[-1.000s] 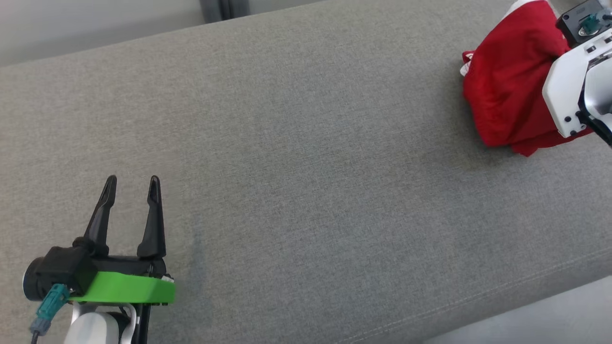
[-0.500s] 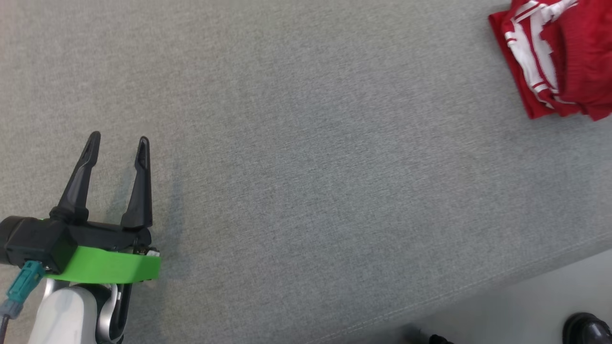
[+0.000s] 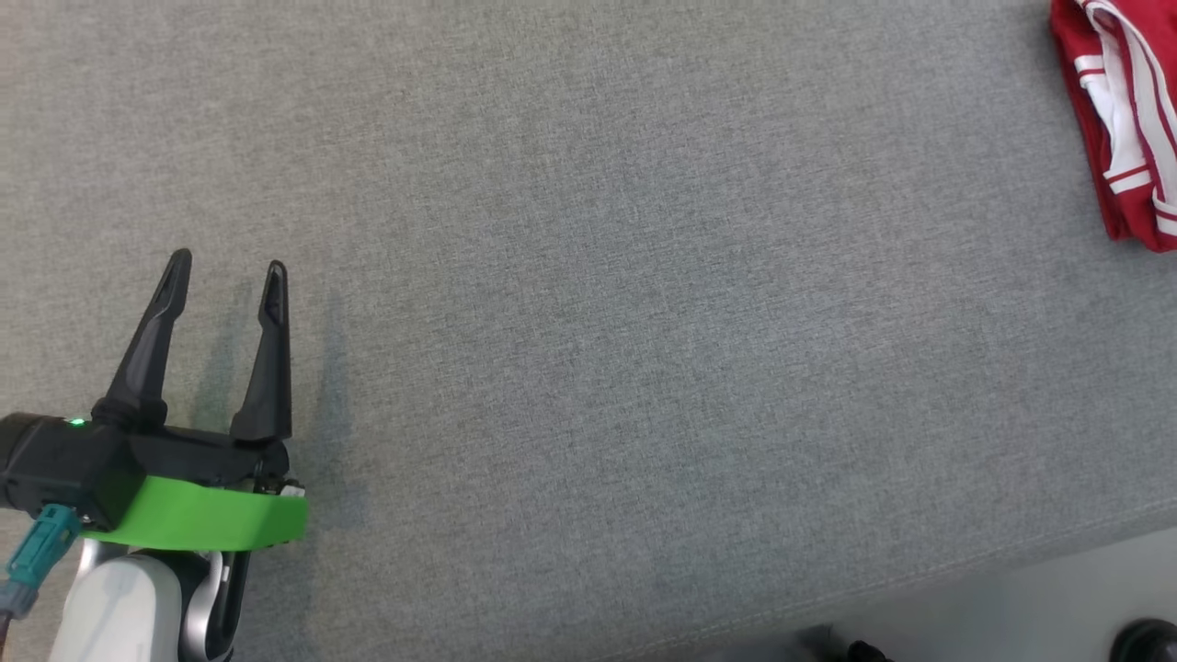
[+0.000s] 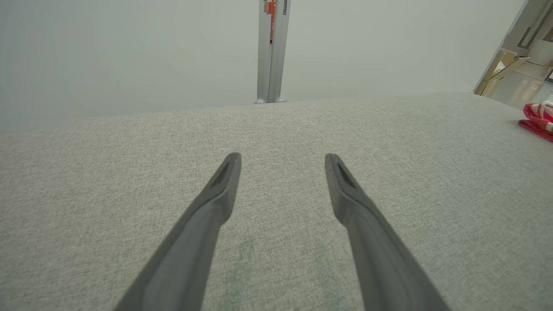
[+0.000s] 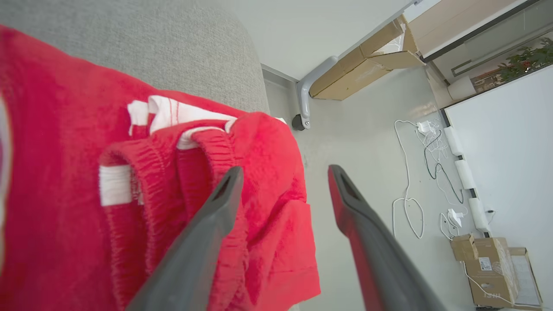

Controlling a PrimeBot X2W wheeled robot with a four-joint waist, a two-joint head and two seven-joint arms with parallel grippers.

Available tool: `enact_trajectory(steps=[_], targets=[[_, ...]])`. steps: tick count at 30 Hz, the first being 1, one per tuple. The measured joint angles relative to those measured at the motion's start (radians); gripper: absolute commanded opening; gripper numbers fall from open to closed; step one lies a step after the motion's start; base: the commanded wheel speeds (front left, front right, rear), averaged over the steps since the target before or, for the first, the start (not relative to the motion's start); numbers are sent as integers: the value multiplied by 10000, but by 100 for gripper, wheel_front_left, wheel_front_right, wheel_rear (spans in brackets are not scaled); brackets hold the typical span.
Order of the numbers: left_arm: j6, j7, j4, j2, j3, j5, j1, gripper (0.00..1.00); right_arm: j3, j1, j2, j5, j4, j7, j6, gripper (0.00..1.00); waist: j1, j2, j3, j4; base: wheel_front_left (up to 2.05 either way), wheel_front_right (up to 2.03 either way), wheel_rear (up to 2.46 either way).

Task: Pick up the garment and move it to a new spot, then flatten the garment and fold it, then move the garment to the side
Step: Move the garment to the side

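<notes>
Several white cables [image 5: 407, 172] on floor [image 5: 367, 142] near garment [image 5: 65, 181]

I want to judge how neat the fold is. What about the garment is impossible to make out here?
Head view: the garment is cut off by the right edge, so its full outline is hidden.
Left wrist view: it is tiny at the right edge; its folds are unreadable.
Right wrist view: it runs past the left and bottom edges, and a finger of the open right gripper covers part; contact cannot be told.
</notes>
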Motion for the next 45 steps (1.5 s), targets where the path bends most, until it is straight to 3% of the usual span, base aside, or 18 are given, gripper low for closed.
enact_trajectory(steps=[5, 12, 22, 35, 45], targets=[[12, -142, 263, -165, -119, -67, 99, 100, -640, 318, 594, -581, -332, -470, 0, 100, 0, 0, -437, 24, 0, 0, 0], [150, -405, 938, -533, -180, -221, 370, 100, -1461, 1435, 1835, -27, -1114, -1214, 0, 100, -1, 0, -1371, 56, 0, 0, 0], [529, -652, 1638, -965, 192, -539, 1160, 100, -1057, 4190, 3045, 1569, -3850, -1977, -2, 100, -1, 0, -2876, 276, 0, 0, 0], [617, -738, 2069, -1174, 487, -564, 2174, 100, -915, 7783, 4370, 1595, -7754, -2326, -2, 100, -2, 0, -4672, 821, 0, 0, 0], [610, -748, 2464, -1354, 759, -508, 2553, 100, -961, 9193, 5227, 1313, -8201, -2284, -2, 100, -2, 0, -5300, 1287, 0, 0, 0]])
